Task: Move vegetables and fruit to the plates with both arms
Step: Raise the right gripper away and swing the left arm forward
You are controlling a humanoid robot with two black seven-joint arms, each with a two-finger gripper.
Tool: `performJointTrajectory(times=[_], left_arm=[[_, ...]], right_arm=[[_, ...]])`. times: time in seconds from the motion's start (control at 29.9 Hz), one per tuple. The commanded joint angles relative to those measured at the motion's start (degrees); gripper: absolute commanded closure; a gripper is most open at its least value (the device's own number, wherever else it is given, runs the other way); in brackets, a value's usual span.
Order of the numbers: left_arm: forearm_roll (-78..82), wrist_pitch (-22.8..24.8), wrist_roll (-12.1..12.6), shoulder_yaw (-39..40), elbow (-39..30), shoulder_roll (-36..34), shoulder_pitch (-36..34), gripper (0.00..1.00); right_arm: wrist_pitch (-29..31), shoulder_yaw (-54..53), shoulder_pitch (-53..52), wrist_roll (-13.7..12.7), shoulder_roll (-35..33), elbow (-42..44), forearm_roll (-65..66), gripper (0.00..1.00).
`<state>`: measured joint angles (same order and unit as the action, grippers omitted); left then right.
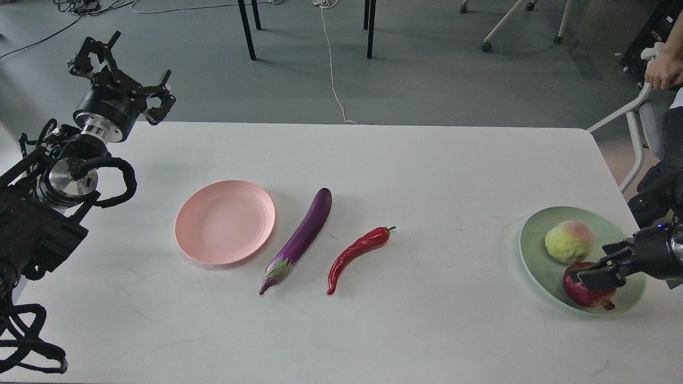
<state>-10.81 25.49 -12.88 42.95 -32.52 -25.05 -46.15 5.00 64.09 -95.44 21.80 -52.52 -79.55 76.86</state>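
Observation:
The purple eggplant [302, 238] and the red chili pepper [356, 255] lie side by side on the white table [427, 330], right of the empty pink plate [224, 221]. The mint green plate [539, 256] at the right holds the yellow-green fruit [569, 241] and the dark red pomegranate [584, 292]. My right gripper [600, 265] hovers just over the pomegranate's top, fingers spread, with the fruit below them on the plate. My left gripper [124, 74] is raised at the far left, fingers spread and empty.
Table and chair legs [245, 29] and cables stand on the floor beyond the table's back edge. A person's hand [663, 72] rests on a chair at the far right. The green plate sits close to the table's right front edge.

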Motion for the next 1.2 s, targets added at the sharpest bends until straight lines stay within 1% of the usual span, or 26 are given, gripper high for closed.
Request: performJointTrajectory(times=[0.0,0.17,0.3,0.4,0.47,0.7,0.87,1.04,1.17], left_arm=[[0.0,0.0,0.1,-0.1,0.0,-0.3,0.0,0.02],[0.2,-0.1,0.5,-0.3,-0.1,0.0,0.0,0.02],[0.4,0.0,0.1,-6.6,-0.9,-0.7,-0.3,0.02],[0.5,0.2,0.1,-8.7,-1.1,-2.5,-0.8,0.02],[1.4,0.2,0.4,-9.6,-2.6,-4.0,-1.3,0.02],[16.4,0.0,0.5,-11.7,-14.0,-8.6,-2.6,0.02],[32.3,-0.3,0.8,-11.7,-24.6,-11.9,-2.6,0.02],[50.7,-0.4,0.7,-11.7,-34.0,-12.6,-2.5,0.02],[66.2,-0.1,0.6,-11.7,-40.7,-11.9,-1.9,0.02]], right_arm=[[0.0,-2.1,-0.3,0.0,-0.2,-0.6,-0.4,0.05],[0.4,-12.8,0.8,-0.1,0.2,-1.5,-3.4,0.04],[0.3,-17.9,2.1,-0.2,2.0,0.7,-8.6,0.03],[-0.3,-24.3,7.2,-0.2,6.0,3.0,-12.0,0.03],[-0.3,-30.4,11.6,-0.4,7.3,4.3,-14.4,0.03],[-0.3,-51.1,25.7,0.0,10.6,12.4,-18.7,0.03],[-0.3,-67.0,36.9,0.3,12.7,14.3,-27.3,0.03],[-0.3,-81.0,44.6,0.4,17.0,17.8,-36.5,0.03],[0.1,-88.2,47.5,0.4,19.6,22.8,-44.1,0.03]])
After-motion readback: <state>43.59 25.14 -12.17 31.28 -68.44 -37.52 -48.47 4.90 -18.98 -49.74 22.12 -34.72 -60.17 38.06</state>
